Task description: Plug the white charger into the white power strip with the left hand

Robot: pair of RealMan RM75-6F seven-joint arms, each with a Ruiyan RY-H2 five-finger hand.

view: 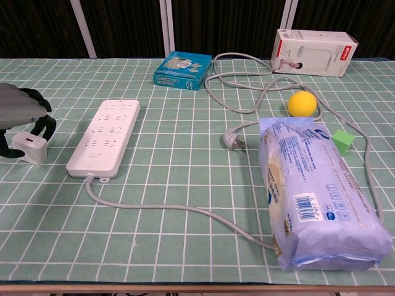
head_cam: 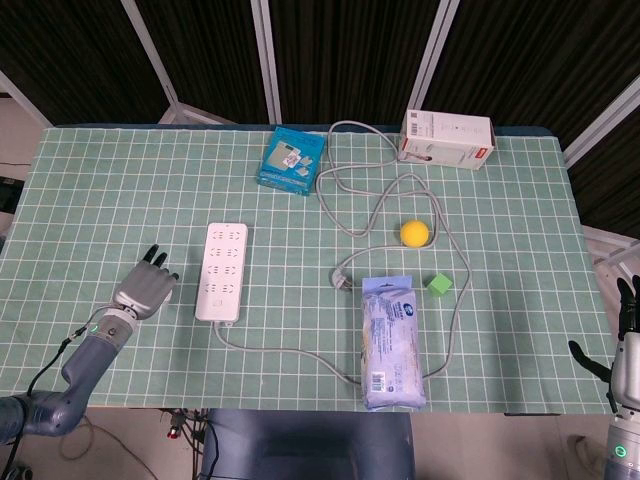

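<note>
The white power strip (head_cam: 222,271) lies flat on the left half of the green mat, sockets up; the chest view shows it too (view: 105,135). Just left of it the small white charger (view: 29,148) stands on the mat. My left hand (view: 21,111) arches over it, fingers curved down on its right and thumb on its left, and the charger rests on the table. In the head view the left hand (head_cam: 148,290) hides the charger. My right hand (head_cam: 625,330) hangs off the table's right edge, fingers apart and holding nothing.
The strip's grey cable (view: 185,209) loops across the mat to a loose plug (view: 234,140). A wipes pack (head_cam: 392,342), yellow ball (head_cam: 414,233), green cube (head_cam: 438,284), blue box (head_cam: 291,160) and white-red box (head_cam: 447,138) lie to the right and back.
</note>
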